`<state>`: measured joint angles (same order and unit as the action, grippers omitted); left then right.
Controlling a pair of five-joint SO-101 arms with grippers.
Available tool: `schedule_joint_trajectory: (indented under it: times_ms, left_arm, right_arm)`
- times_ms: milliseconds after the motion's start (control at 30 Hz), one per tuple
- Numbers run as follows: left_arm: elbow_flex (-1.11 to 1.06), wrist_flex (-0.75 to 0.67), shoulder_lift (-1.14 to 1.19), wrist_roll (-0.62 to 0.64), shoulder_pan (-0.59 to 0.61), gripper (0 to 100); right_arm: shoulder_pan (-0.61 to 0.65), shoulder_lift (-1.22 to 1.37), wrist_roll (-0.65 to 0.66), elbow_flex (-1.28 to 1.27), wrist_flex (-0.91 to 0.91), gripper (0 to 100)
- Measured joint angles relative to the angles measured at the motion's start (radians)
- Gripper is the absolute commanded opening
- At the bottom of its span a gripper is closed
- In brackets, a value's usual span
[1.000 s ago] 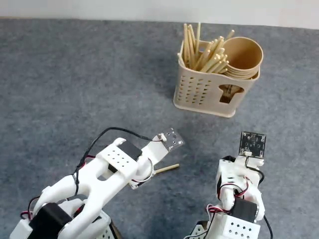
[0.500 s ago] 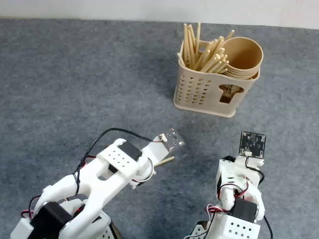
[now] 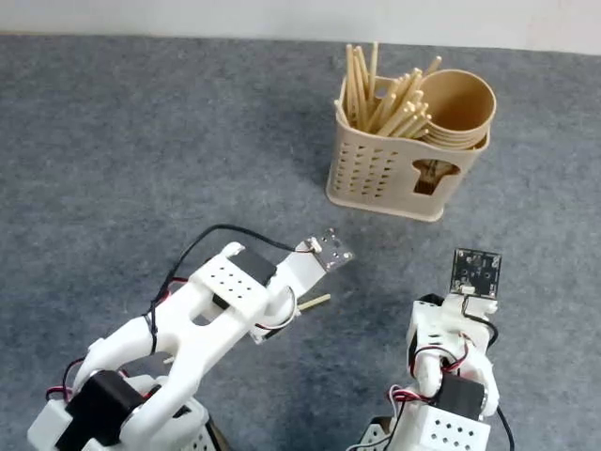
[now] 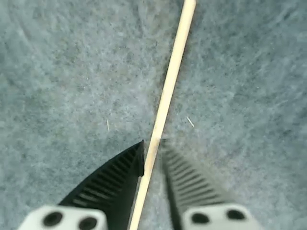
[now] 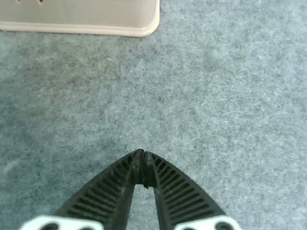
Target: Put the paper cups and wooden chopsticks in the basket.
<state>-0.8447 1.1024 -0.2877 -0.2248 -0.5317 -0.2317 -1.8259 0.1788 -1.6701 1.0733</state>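
has one wooden chopstick (image 4: 170,81) between the open fingers of the left gripper (image 4: 152,143), near the middle, over grey carpet (image 3: 141,141) (stick tip poking out to the right). rests the right gripper (image 5: 143,155) clenched on nothing, near right. finds paper cups (image 3: 460,99) and more chopsticks (image 3: 362,80) in the basket (image 3: 371,174), far right.

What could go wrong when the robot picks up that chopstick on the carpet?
1. A long stretch of the chopstick pokes out ahead of the left pincer, so it might tip or slide out when lifted.
2. The basket is already crowded with sticks and cups, so the new one could bump them or bounce back out.
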Motion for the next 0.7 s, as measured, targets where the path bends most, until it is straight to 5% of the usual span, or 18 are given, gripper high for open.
schedule_joint_trajectory:
  times_ms: [400, 700]
  left_arm:
    - [-0.044, -0.138, 0.072, 0.0, -0.002, 4]
    - [0.118, -0.035, 0.259, -0.003, -0.011, 1]
  right_arm:
    - [0.0, 0.0, 0.0, 0.0, 0.0, 0.5]
    - [0.0, 0.0, 0.0, 0.0, 0.0, 0.5]
